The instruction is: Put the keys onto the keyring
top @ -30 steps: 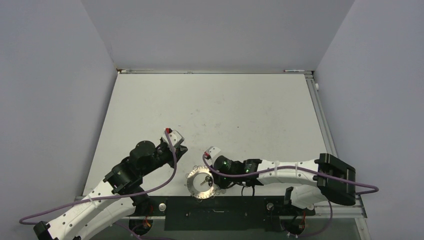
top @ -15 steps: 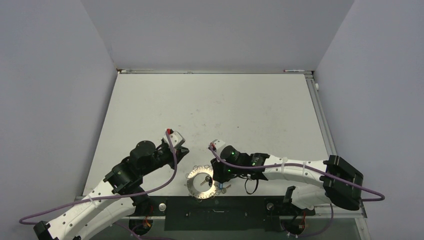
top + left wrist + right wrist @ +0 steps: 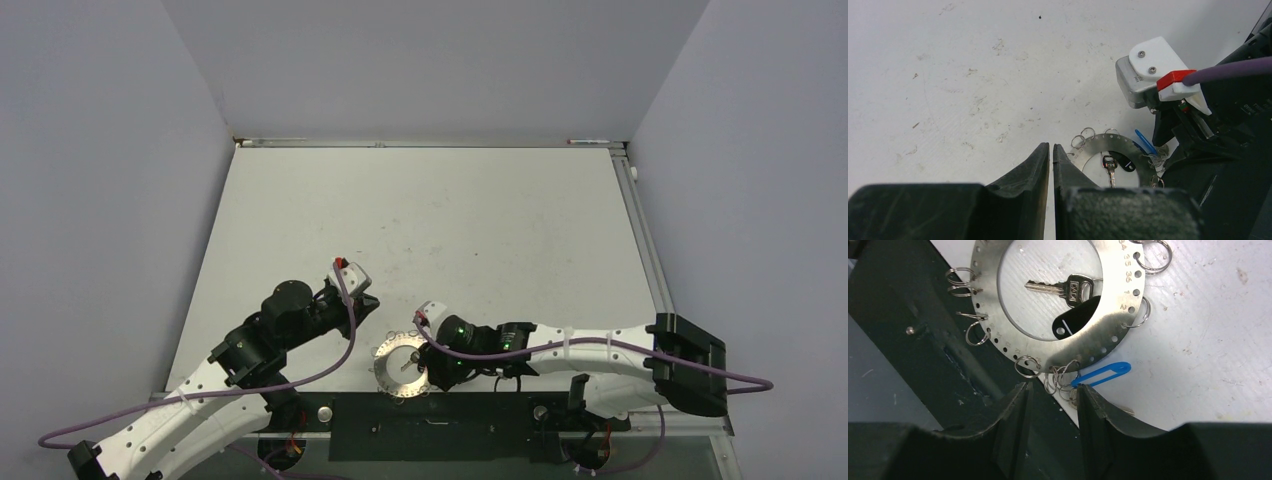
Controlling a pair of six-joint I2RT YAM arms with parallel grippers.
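Observation:
The keyring (image 3: 384, 360) lies flat at the table's near edge; it also shows in the left wrist view (image 3: 1098, 145) and the right wrist view (image 3: 1120, 315). A silver key (image 3: 1068, 288) with a black head (image 3: 1077, 319) lies inside its hole. A blue tag (image 3: 1104, 373) lies just outside the rim by a bunch of wire loops (image 3: 1062, 379); its key is mostly hidden. My right gripper (image 3: 1053, 388) is open, its tips around those loops at the ring's near-right edge (image 3: 436, 374). My left gripper (image 3: 1051, 146) is shut and empty, left of the ring (image 3: 362, 304).
The black base strip (image 3: 430, 428) runs along the table's near edge, right under the ring's near rim (image 3: 913, 335). The right arm's wrist camera block (image 3: 1148, 70) stands close to the ring. Grey walls enclose the white table (image 3: 430, 220).
My right gripper has shifted slightly toward the near edge, over the ring's near-right rim and the loops. The left arm has barely moved. The ring stays in place.

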